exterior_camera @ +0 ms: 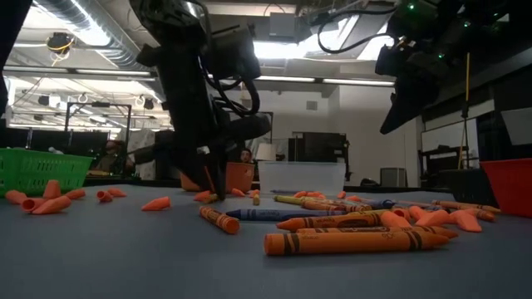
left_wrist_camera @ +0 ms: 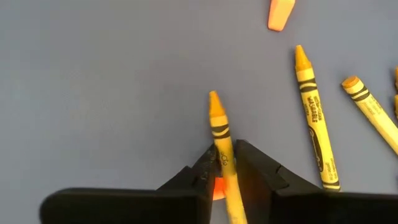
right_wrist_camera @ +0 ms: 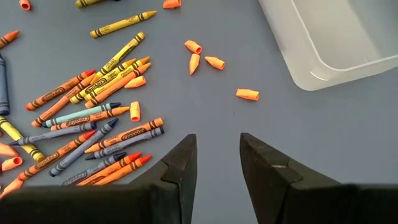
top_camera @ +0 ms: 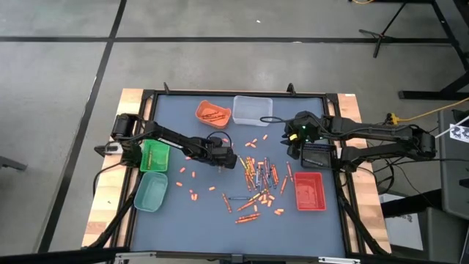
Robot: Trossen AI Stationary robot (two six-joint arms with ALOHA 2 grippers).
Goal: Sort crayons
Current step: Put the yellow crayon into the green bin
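Yellow crayon between left gripper fingers

Left gripper point(left_wrist_camera: 225, 177) stands low over the worktop point(top_camera: 190, 220), at the edge of the crayons point(top_camera: 258, 176) scattered mid-worktop. Its fingers sit narrowly either side of one yellow crayon point(left_wrist_camera: 219, 134); whether they have fully clamped cannot be told. Right gripper point(right_wrist_camera: 217, 155) hangs open and empty near the clear tray point(right_wrist_camera: 329, 37). Advice: seat the grip squarely across the crayon's body before lifting, so it does not pivot or drop.

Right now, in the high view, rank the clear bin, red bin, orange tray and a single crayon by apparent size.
1. Clear bin and red bin: too alike to rank.
2. Orange tray.
3. Blue crayon, far smaller.
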